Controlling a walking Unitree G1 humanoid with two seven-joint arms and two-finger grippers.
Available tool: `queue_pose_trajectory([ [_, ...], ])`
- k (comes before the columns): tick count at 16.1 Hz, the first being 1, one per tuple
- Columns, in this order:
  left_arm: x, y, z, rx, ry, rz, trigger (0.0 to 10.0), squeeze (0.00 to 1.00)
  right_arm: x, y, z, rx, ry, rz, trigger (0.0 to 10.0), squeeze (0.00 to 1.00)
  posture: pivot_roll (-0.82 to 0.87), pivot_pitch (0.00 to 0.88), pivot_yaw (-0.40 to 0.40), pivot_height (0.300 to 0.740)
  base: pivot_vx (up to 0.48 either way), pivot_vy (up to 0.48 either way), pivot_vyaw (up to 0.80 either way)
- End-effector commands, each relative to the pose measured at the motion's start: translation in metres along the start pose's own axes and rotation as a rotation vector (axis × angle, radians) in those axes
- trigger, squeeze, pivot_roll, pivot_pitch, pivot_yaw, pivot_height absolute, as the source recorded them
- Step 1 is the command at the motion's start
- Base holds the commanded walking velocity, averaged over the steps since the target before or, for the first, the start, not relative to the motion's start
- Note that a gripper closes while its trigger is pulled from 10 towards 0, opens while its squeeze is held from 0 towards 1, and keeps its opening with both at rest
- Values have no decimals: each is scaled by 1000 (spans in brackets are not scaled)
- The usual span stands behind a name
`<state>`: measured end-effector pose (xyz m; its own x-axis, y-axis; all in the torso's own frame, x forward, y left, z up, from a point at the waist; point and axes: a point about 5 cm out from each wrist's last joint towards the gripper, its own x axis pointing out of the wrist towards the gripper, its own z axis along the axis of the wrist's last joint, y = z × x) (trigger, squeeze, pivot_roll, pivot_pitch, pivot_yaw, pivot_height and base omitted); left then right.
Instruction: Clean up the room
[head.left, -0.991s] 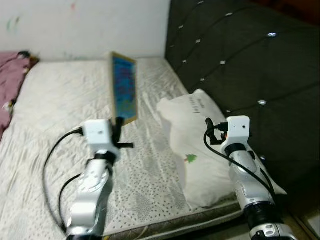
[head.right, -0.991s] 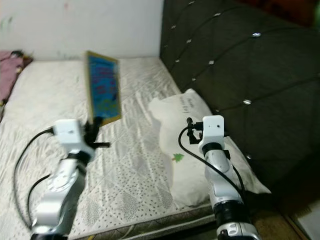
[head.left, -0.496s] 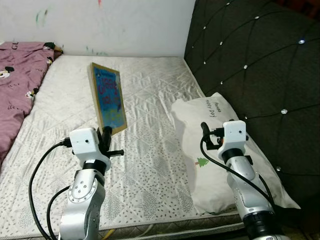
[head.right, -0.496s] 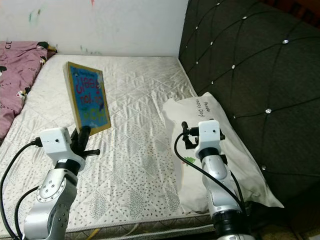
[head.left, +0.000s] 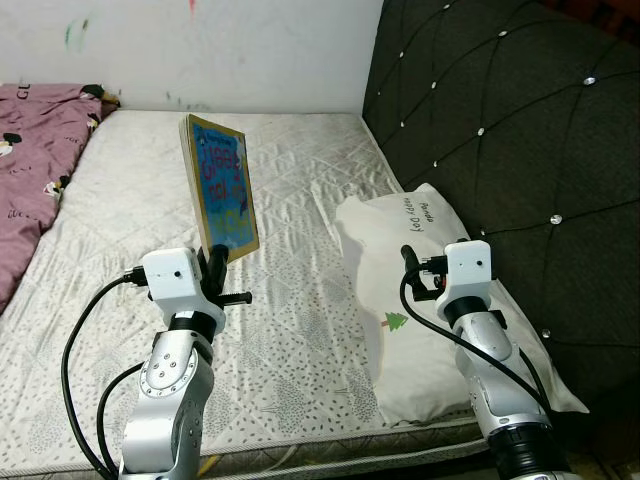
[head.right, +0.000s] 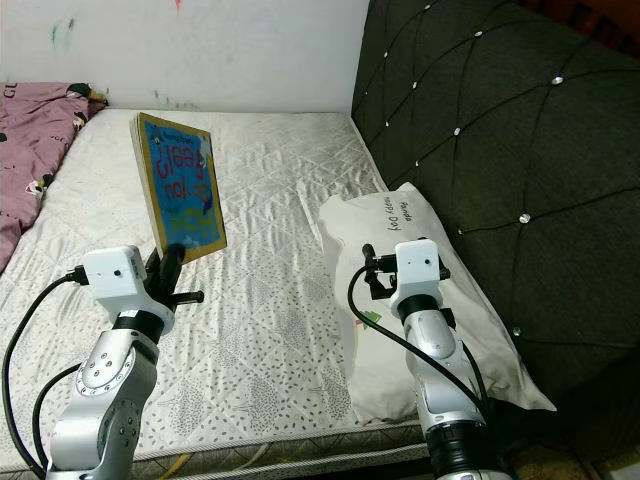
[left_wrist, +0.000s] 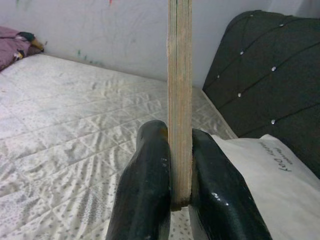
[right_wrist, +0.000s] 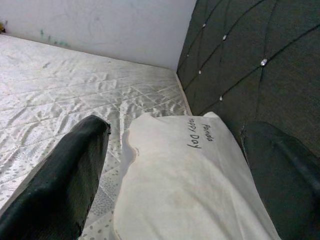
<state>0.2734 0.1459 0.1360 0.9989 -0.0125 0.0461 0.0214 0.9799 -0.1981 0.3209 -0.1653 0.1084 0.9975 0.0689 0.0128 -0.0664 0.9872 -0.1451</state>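
My left gripper (head.left: 216, 264) is shut on the lower edge of a thin book (head.left: 220, 183) with a blue cover and tan border, held upright above the mattress (head.left: 290, 200). In the left wrist view the book's edge (left_wrist: 179, 100) stands clamped between both black fingers (left_wrist: 148, 185). My right gripper (head.left: 418, 270) hovers open over a white pillow (head.left: 420, 290) printed with a small green tree, lying against the headboard. The right wrist view has the pillow (right_wrist: 185, 185) between the spread fingers (right_wrist: 65, 180).
A dark tufted headboard (head.left: 500, 130) rises along the right side. A purple blanket (head.left: 35, 150) is bunched at the bed's far left. The white wall (head.left: 200, 50) stands behind the bed. The mattress's near edge (head.left: 300, 450) runs below my arms.
The camera view swung and steadied from a blurred frame. The book stays clamped in my left gripper, still held at about the same height and tilt. The right gripper keeps its place over the pillow.
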Motion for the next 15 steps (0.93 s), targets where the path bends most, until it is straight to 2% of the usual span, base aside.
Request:
queue_pose_trajectory([
  [1,3,-8,7,7,-34,-19,10000,0,0,1,3,-9,-7,11,10000,0,-11,50,-51,740,0,0,0],
  [4,4,-12,6,2,-35,-28,10000,0,1,2,4,-12,-11,20,10000,0,-14,47,-51,730,0,0,0],
  [15,8,-12,9,14,-52,-17,10000,0,2,5,5,-5,-14,40,10000,0,-14,42,-52,600,0,0,0],
])
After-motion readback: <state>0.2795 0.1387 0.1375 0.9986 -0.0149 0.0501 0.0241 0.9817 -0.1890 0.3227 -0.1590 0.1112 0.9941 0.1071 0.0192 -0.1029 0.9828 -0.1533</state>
